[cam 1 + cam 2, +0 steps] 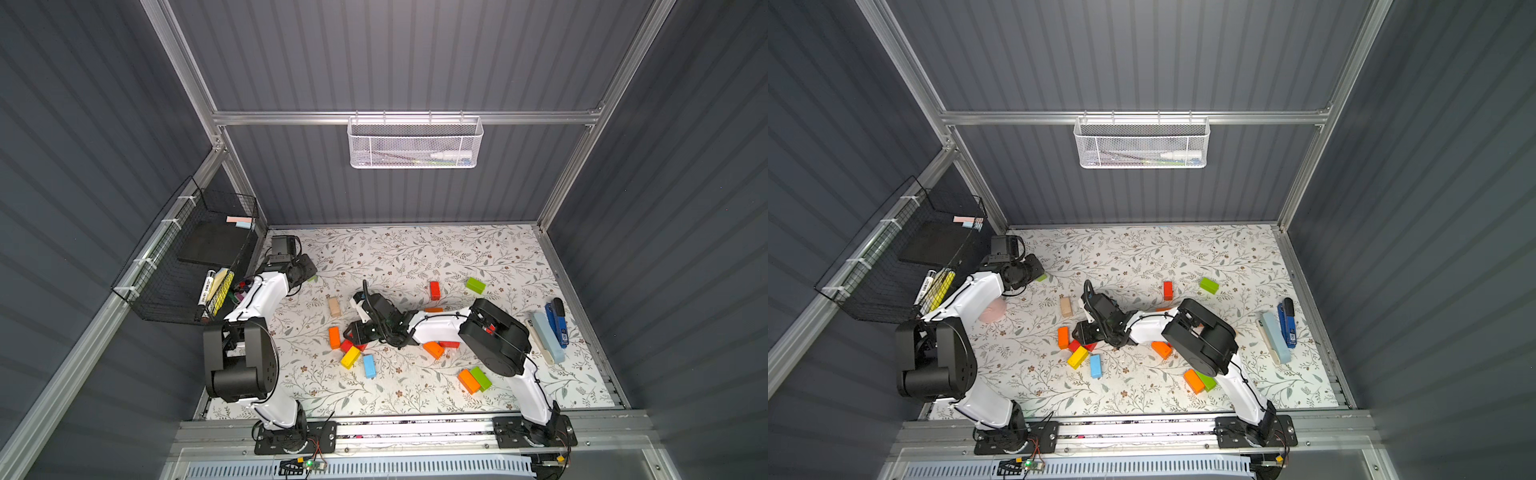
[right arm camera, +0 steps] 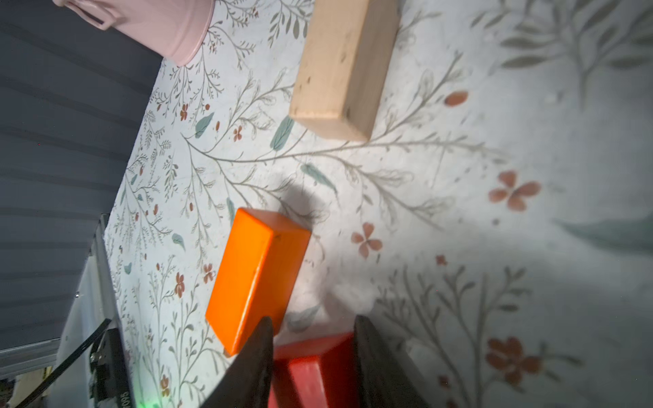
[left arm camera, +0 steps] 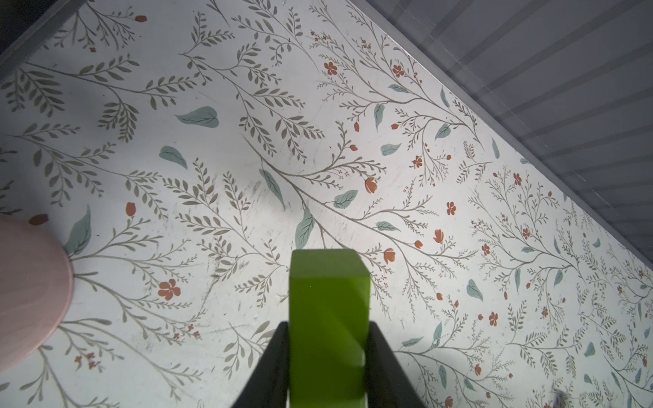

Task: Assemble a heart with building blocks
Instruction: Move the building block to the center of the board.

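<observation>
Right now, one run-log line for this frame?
left gripper: shut on green block | right gripper: part open at red block, beside orange block | heart: not assembled

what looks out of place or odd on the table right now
Two things. A long blue stapler lies along the right side, not a block. The left gripper holds a green wooden brick in its jaws near the far left corner, away from the painted wooden blocks scattered mid-table.

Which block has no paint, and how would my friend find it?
On the flowery table, find the bunch of bright blocks in the middle. Just past its orange brick, toward the back wall, one wooden block lies alone. It is plain pale wood; its neighbours are painted orange, red, yellow and blue.
</observation>
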{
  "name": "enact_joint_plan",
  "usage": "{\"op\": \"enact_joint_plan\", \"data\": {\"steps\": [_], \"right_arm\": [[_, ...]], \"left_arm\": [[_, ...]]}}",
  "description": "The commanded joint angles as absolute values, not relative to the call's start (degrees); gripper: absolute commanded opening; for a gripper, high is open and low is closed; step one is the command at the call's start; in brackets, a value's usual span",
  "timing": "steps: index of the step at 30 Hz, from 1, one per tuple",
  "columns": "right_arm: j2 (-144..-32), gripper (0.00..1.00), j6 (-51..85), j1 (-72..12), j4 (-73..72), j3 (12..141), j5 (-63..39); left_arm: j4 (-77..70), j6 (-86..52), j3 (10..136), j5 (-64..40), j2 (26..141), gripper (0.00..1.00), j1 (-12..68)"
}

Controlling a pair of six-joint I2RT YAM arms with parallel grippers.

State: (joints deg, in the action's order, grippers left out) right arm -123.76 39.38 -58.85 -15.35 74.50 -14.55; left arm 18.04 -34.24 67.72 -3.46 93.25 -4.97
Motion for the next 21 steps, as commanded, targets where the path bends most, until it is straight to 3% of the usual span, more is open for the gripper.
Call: {"op": "enact_joint_plan", "data": {"steps": [1, 14, 21], "right_arm": [[-121.85, 0.41, 45.60, -61.16, -23.17, 72.20, -13.37], [-108.51, 0.44, 33.09, -59.16, -11.56, 68.58, -8.09], [-95.70, 0.47, 23.61, -56.40, -6.02, 59.07, -11.31]], "left_arm": [[17.51, -33.05, 67.01, -4.95, 91.31, 0.27, -5.01], [19.68, -32.03, 60.41, -8.41, 90.47, 0.28, -3.40], [22.17, -38.91, 58.41, -5.71, 89.07, 0.28, 8.45]]}}
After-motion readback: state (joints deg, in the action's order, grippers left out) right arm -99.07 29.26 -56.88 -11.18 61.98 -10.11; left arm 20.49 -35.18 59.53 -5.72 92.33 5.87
